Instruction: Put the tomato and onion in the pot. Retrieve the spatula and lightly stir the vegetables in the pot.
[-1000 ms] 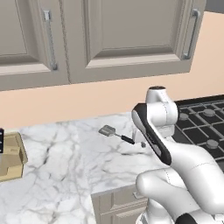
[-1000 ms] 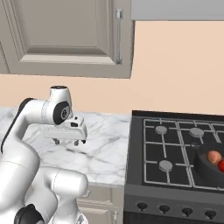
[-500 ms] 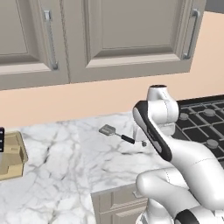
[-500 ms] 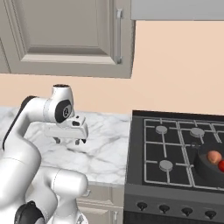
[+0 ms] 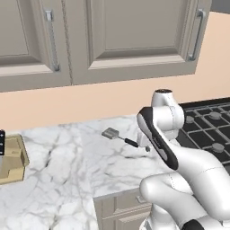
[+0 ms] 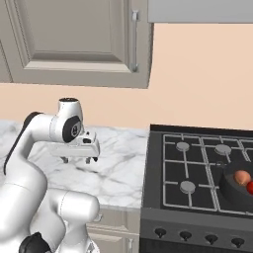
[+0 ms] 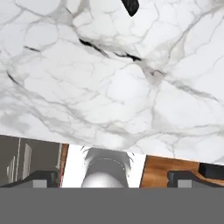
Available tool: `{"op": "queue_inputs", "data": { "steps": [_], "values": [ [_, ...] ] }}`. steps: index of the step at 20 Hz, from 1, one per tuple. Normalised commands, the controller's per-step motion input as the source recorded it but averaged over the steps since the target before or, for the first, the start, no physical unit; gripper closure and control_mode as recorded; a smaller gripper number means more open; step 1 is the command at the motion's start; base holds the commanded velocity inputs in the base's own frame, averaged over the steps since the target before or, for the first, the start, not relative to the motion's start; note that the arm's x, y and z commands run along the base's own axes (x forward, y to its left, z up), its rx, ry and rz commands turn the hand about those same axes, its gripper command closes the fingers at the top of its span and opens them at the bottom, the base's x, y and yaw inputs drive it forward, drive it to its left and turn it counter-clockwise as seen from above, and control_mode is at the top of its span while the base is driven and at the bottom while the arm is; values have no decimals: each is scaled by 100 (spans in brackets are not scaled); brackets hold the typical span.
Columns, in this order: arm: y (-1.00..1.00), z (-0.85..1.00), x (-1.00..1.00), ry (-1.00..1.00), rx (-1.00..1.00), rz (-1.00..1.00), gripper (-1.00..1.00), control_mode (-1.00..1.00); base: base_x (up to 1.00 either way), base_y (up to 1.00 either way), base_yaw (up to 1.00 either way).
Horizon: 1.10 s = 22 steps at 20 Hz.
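First half looks done: the tomato (image 6: 250, 187) and the onion (image 6: 241, 177) are both sitting inside the pot (image 6: 232, 189) over on the stove (image 6: 197, 173), well off to the gripper's right. So what's left is the whole spatula bit, grab it and then give the veg a light stir.

The gripper (image 6: 76, 159) hangs over the marble worktop (image 5: 67, 161) with its jaws spread wide and nothing between them. The spatula (image 5: 120, 137) is lying flat on the worktop close by, silver head pointing away from the arm, black handle toward it. In the hand view only the dark end of the handle (image 7: 130, 6) pokes in at the top edge, so I'd say the gripper isn't lined up over it yet and has to shift that way before dropping down. Nothing touching it so far.
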Motion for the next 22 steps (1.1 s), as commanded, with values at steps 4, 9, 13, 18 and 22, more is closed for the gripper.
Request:
{"op": "queue_inputs", "data": {
  "steps": [4, 9, 13, 18, 22],
  "values": [
    [0, -15, 14, -15, 0, 21, -100, -100, 0, 0, 0],
    [0, -1, 80, 0, 0, 2, -100, -100, 0, 0, 0],
    [0, -11, 92, 0, 4, 0, -100, -100, 0, 0, 0],
    [0, -47, 64, 5, 2, 0, -100, -100, 0, 0, 0],
    [0, -55, 23, 1, 1, 2, -100, -100, 0, 0, 0]
  ]
}}
